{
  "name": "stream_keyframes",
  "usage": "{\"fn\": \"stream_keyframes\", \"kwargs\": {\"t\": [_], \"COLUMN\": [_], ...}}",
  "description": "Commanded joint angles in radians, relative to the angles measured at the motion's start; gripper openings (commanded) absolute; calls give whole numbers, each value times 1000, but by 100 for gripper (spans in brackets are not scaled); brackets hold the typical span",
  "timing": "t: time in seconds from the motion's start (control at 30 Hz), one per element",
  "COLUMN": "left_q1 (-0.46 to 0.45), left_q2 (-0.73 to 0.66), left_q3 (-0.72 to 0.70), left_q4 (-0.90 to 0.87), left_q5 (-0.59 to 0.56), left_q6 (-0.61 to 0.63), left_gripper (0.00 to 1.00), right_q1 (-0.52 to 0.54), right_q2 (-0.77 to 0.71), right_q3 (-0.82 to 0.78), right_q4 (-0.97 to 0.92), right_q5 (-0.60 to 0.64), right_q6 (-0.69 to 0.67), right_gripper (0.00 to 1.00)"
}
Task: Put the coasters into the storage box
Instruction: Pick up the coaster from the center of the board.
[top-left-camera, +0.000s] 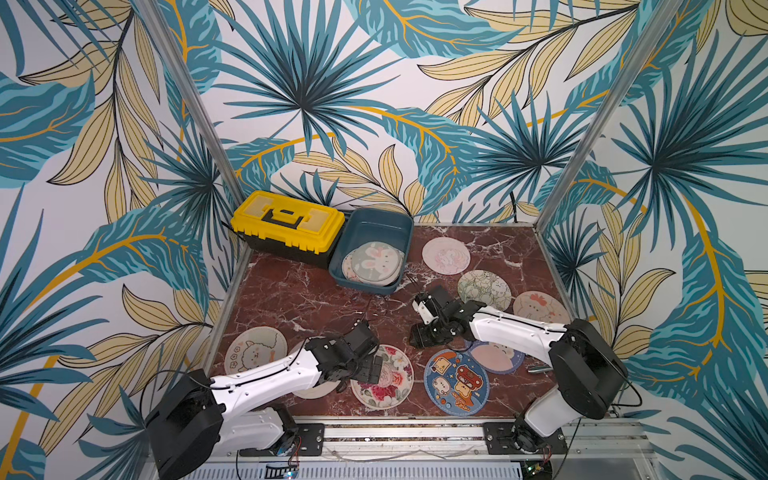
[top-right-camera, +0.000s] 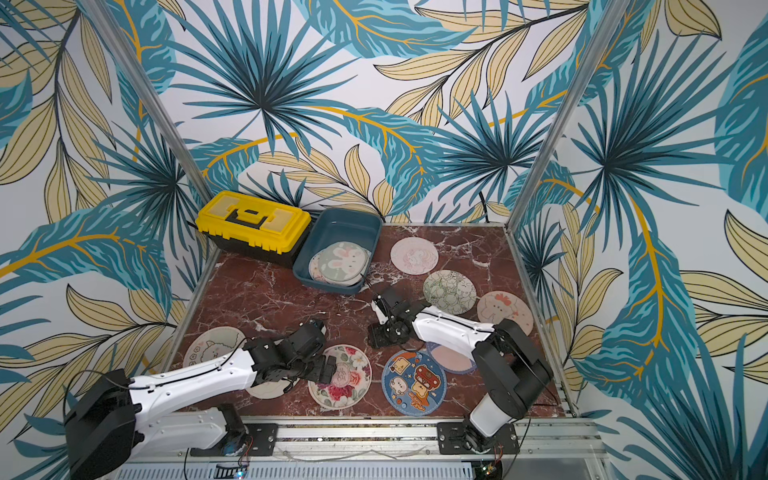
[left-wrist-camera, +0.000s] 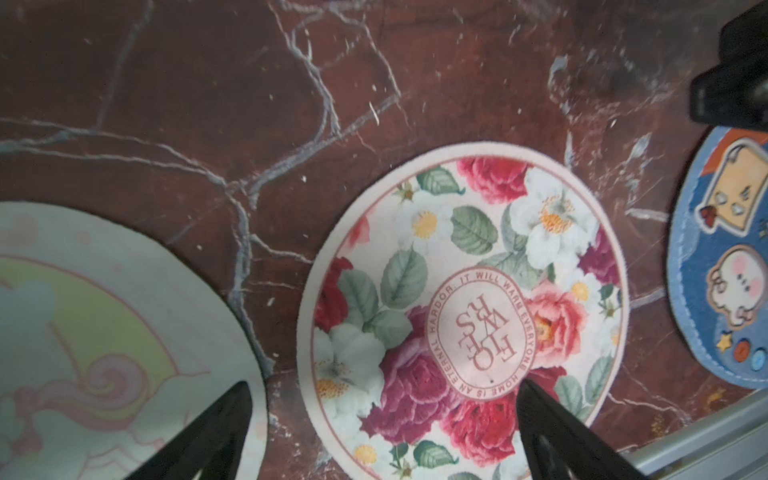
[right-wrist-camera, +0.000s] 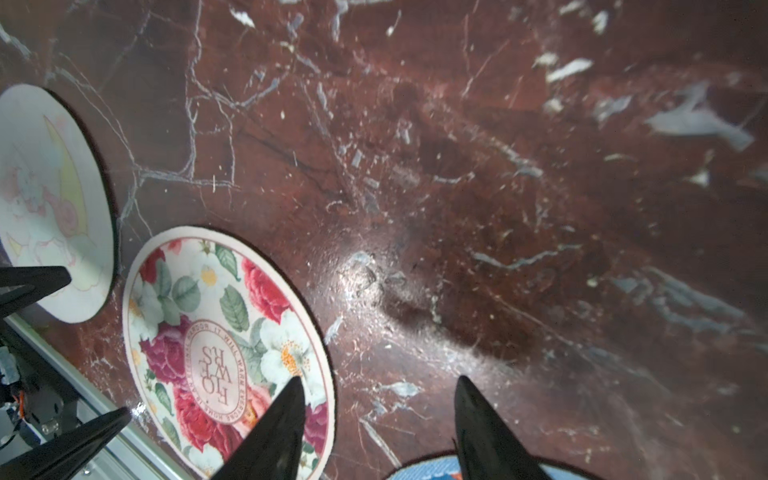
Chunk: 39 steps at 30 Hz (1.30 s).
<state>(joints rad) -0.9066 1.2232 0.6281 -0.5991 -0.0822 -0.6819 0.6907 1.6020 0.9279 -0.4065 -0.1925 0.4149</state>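
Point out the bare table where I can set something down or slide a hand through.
Biggest free patch: the table between the yellow toolbox, the storage box and the sheep coaster. A smaller one lies in the far corner behind the pink coaster. Crowded: the near edge, with the floral coaster and blue coaster, and the right side.

Stacked coasters (top-left-camera: 372, 262) lie in the box (top-left-camera: 376, 226), with the toolbox (top-left-camera: 286, 224) just beside it on its left; more lie on the table (top-left-camera: 299, 299), right of and before the box.
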Motion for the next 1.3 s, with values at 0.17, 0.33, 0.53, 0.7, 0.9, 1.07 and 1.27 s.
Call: {"fn": "stream_keyframes", "kwargs": {"t": [0.17,0.33,0.53,0.7,0.9,1.07,1.27], "left_q1": [-48,-48,-51,-52,-51,-52,-52], "left_q2": [119,129,106,96,105,108,108], "left_q3": [-2,-7,-23,-30,-33,-35,-33], "left_q4": [-39,-37,-37,-30,-21,-21,-21], "left_q5": [-81,-102,-113,-113,-103,-100,-100], "left_q6": [-44,-54,-72,-82,-83,-81,-81], "left_gripper": [100,100,100,100,100,100,100], "right_q1": [47,77,100,107,139,141,141], "right_q2": [-30,-30,-15,1,28,50,63], "right_q3": [-43,-56,-78,-81,-76,-70,-70], "right_q4": [46,62,87,99,110,94,80], "right_q5": [-25,-31,-53,-73,-85,-60,-48], "right_q6": [39,60,88,103,121,127,126], "right_gripper": [58,58,58,58,57,57,57]}}
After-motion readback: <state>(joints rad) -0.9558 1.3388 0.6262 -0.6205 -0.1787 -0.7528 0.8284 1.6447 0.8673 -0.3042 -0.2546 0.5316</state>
